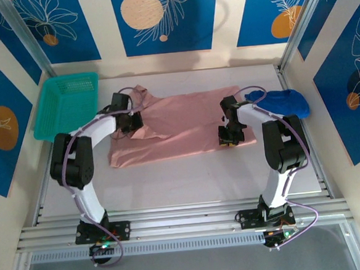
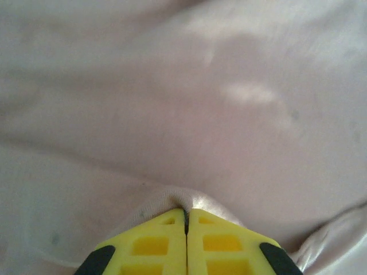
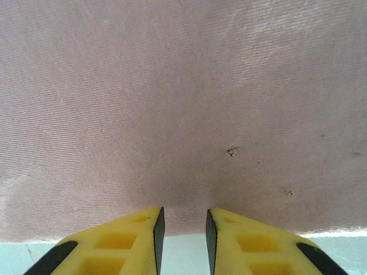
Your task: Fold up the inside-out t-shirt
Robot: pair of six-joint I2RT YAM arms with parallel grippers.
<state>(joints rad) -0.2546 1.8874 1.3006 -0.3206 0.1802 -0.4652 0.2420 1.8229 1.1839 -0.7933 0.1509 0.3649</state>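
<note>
your table (image 1: 189,184) is a pale, flat top with aluminium rails (image 1: 186,224) along its near edge, boxed in by cream walls (image 1: 224,20) carrying blue panels with orange discs and white leaf drawings; slanting metal posts stand at the far corners

the inside-out t-shirt (image 1: 179,126) lies spread across the middle of the table, wider than it is deep, with a sleeve bunched up at its far left end. a teal basket (image 1: 67,106) sits in the far left corner, just beside that end, and a royal-blue garment (image 1: 286,101) is heaped at the far right, near the shirt's right edge

your left gripper (image 2: 187,215) is raised over the shirt's left part, its yellow fingers (image 2: 155,246) pressed together with a small ridge of pink cloth pinched at the tips. your right gripper (image 3: 183,220) sits at the shirt's near right edge, fingers a little apart with the hem lying in the gap; you cannot tell whether it actually clamps the cloth
</note>
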